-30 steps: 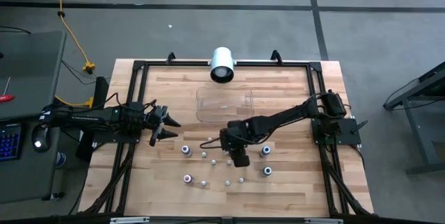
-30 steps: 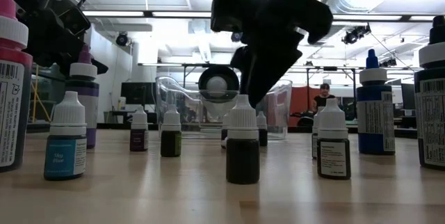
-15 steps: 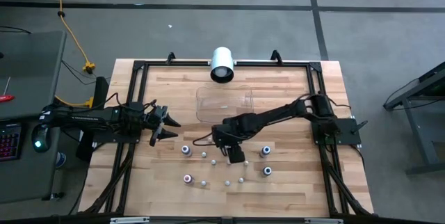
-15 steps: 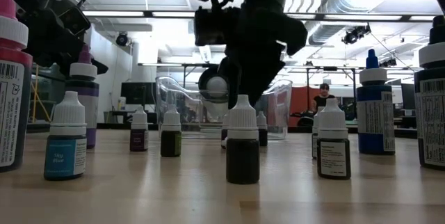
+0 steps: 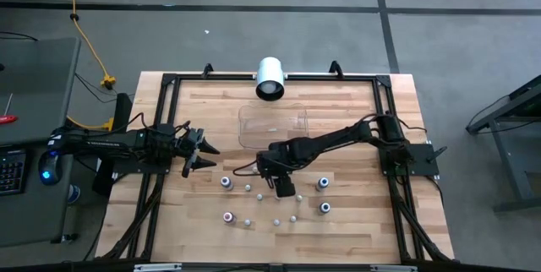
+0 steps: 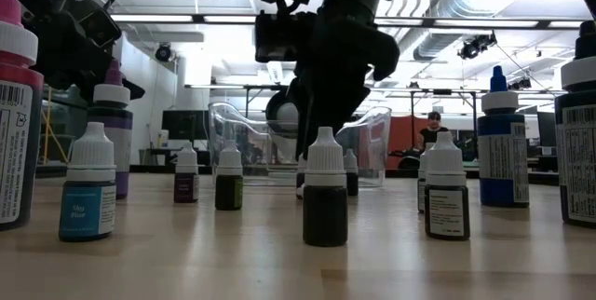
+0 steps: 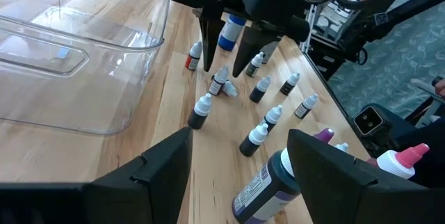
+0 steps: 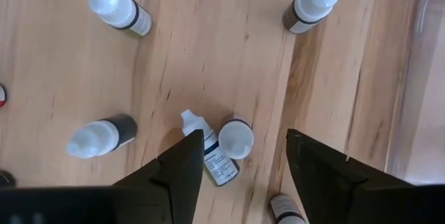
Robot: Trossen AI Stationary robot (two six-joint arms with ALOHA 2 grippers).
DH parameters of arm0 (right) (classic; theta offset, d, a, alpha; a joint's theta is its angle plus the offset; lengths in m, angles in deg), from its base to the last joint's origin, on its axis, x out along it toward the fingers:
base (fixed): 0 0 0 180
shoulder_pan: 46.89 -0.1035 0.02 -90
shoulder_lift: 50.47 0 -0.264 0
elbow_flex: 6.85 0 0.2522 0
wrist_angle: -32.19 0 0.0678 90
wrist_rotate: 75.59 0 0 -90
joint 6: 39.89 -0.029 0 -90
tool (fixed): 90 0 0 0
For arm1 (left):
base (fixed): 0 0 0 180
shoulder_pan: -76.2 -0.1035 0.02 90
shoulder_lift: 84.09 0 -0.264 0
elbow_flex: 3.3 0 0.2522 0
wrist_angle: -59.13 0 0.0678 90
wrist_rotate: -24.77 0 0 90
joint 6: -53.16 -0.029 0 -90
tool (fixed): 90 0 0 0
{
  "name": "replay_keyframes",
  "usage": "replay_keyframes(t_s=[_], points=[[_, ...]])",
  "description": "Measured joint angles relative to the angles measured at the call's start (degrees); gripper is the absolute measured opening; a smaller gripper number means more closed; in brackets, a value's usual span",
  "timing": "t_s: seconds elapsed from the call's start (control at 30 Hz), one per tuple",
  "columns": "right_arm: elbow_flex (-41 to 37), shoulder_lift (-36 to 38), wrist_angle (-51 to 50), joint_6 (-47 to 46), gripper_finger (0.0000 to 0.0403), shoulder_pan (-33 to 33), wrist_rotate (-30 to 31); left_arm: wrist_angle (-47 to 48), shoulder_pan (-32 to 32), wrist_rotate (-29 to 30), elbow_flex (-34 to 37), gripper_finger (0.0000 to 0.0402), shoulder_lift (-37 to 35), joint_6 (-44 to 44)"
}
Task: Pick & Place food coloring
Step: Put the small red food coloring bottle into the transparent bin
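The food coloring (image 5: 254,192) is a scatter of tiny white-capped bottles standing on the wooden table, with a few larger ones such as a blue one (image 5: 322,184). My right gripper (image 5: 279,185) hovers over the middle of the group, open and pointing down. Its fingers straddle a standing bottle (image 8: 236,138) and a fallen one (image 8: 212,156) lying on its side next to it. From the left wrist view the right gripper (image 7: 222,71) shows just above these bottles (image 7: 220,81). My left gripper (image 5: 205,149) waits open at the table's left, clear of the bottles.
A clear shallow plastic tray (image 5: 273,127) sits on the far side of the bottles, with a large white cylinder (image 5: 270,78) at the far edge behind it. Tall bottles (image 6: 503,151) stand close to the low camera. A black frame (image 5: 169,120) borders the table.
My right gripper has moved toward the table's left and a little toward the far edge, still over the middle of the bottles, staying open. The bottles have not moved.
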Motion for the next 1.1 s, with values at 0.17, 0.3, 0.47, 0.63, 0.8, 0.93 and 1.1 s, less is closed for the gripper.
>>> replay_keyframes(t_s=[0.17,0.3,0.47,0.63,0.8,0.93,1.1], points=[[0.00,0.00,-0.02,0.00,0.0172,0.02,0.00,0.00,0.00,0.00,0.00,0.0234,0.00,0.01],[0.00,0.00,-0.04,0.00,0.0148,0.02,-0.16,0.00,0.00,0.00,0.00,0.0234,0.00,0.00],[0.00,0.00,-0.04,0.00,0.0126,0.02,-1.07,0.01,0.00,0.00,0.00,0.0234,0.00,0.00],[0.00,-0.02,-0.06,0.00,0.0118,0.02,-1.10,0.02,0.00,0.00,0.00,0.0234,0.00,0.01],[-0.02,-1.27,0.47,-0.02,0.0118,-0.02,-2.21,0.02,0.01,0.00,0.00,0.0234,-0.02,0.01],[-0.02,-1.54,0.98,-0.02,0.0117,-0.07,-2.04,0.02,0.00,0.00,0.00,0.0234,0.00,0.02],[-0.02,-1.51,0.79,-0.24,0.0117,-0.07,-1.27,0.02,0.00,-0.02,0.00,0.0234,0.00,0.02]])
